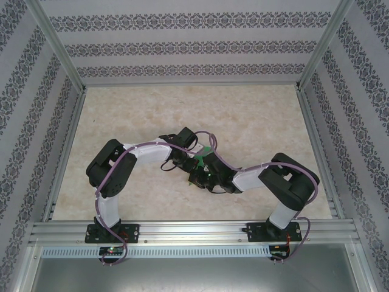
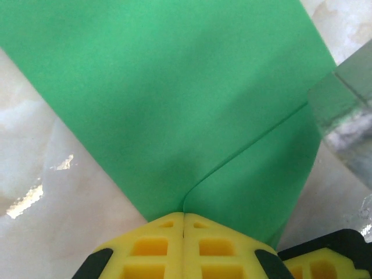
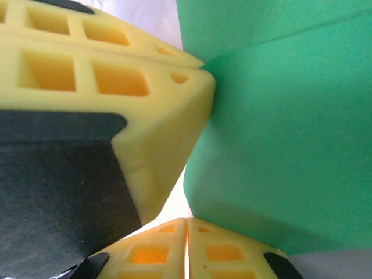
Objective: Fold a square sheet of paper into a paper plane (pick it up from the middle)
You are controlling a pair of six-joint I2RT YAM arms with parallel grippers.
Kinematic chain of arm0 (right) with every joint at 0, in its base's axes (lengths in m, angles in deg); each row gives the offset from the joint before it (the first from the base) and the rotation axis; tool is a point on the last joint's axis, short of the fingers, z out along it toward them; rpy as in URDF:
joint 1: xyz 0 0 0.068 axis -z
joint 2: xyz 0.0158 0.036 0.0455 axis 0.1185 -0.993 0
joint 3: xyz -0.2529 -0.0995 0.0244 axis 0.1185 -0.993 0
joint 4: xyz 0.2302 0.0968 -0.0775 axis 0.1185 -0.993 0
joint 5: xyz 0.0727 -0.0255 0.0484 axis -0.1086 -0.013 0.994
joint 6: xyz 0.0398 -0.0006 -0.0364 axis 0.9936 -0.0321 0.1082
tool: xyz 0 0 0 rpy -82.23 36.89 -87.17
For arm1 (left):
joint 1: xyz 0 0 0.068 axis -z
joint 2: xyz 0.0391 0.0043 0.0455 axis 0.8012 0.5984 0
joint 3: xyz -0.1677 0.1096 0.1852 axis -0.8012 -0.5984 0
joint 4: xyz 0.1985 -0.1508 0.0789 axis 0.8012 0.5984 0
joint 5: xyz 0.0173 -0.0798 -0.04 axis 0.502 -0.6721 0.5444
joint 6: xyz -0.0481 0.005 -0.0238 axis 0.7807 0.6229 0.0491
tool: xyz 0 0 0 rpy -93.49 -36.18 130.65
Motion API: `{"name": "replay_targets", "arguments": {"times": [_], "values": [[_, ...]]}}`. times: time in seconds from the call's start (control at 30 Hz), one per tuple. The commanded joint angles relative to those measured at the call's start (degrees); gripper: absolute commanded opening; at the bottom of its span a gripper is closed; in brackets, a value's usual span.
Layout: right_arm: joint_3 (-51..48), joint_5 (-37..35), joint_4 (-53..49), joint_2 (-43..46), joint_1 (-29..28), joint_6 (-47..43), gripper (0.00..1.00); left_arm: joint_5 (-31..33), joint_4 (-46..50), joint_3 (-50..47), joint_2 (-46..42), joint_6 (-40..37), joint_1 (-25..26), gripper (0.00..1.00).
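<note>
**Left pincer closed, right one nearly closed, at the green sheet, mid-counter**

The left pincer [image 2: 183, 231] has its yellow fingers pressed flat together, with only a hairline seam between them; it is pinching the green sheet [image 2: 174, 99] right where a crease runs down into that seam; from the grip the paper fans up and away in two panels, a broad one on the left and a narrower one on the right, the crease dividing them.

The right pincer [image 3: 186, 244] is nearly closed, a narrow gap left between its fingertips; the lower edge of the sheet [image 3: 290, 145] comes down to its tips and touches them; whether the paper is actually nipped between them I cannot tell.

The two pincers sit very close; the left pincer's tip [image 3: 200, 72] meets the fold of the paper just above the right one, and a yellow finger of the right pincer [image 2: 325, 261] lies just beside the left one, at the sheet's lower corner.

From above, both arms bend inward and meet at the middle of the pale marbled counter [image 1: 255, 115]; the wrists cover most of the sheet [image 1: 205, 157], leaving only a small green patch between them.

A blurred grey shape [image 2: 349, 110] stands at the paper's right edge; I cannot tell what it is; patterned walls [image 1: 194, 45] ring the counter, and a metal rail [image 1: 194, 231] carries the arm bases.
</note>
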Motion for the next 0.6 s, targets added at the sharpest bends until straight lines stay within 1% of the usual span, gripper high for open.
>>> {"name": "replay_targets", "arguments": {"times": [0.0, 0.2, 0.3, 0.37, 0.57], "values": [[1.7, -0.6, -3.5, -1.8, 0.0, 0.3, 0.1, 2.5, 3.5, -0.7, 3.6, -1.6, -1.1, 0.0], [1.0, -1.8, -7.0, 5.6, -0.5, -0.7, 0.1, 2.2, 3.6, -0.7, 3.7, -1.7, -1.4, 0.0], [1.4, -1.1, -7.0, 6.7, -1.0, -0.6, 0.11, 1.8, 3.5, -0.4, 3.8, -1.7, -1.6, 0.0], [1.9, -0.9, -7.3, 5.6, -1.3, -0.6, 0.11, 1.4, 3.4, -0.2, 3.9, -1.7, -1.7, 0.0], [3.9, 1.3, -6.7, -1.3, -2.2, 1.3, 0.09, 1.1, 3.8, 0.5, 4.0, -1.6, -1.8, 0.0]]}}
